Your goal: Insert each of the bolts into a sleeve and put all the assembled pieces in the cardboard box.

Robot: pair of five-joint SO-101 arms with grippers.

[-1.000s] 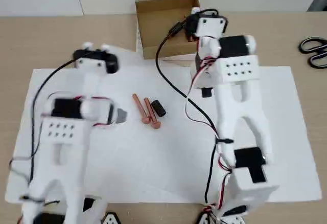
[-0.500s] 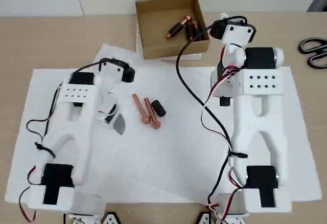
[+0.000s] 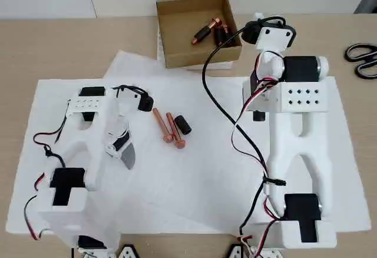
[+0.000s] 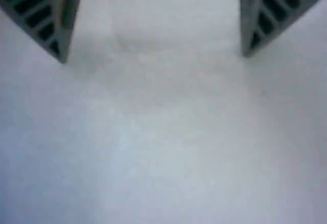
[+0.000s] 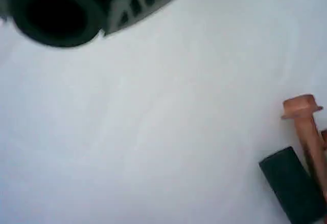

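gripping a sleeve, right gripper hangs over the paper. two bolts and a second sleeve lie mid-sheet. left gripper spread wide above paper. assembled pieces in box.

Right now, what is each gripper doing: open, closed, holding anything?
Left gripper: open, empty, over the white paper.
Right gripper: closed, apparently on a black sleeve.
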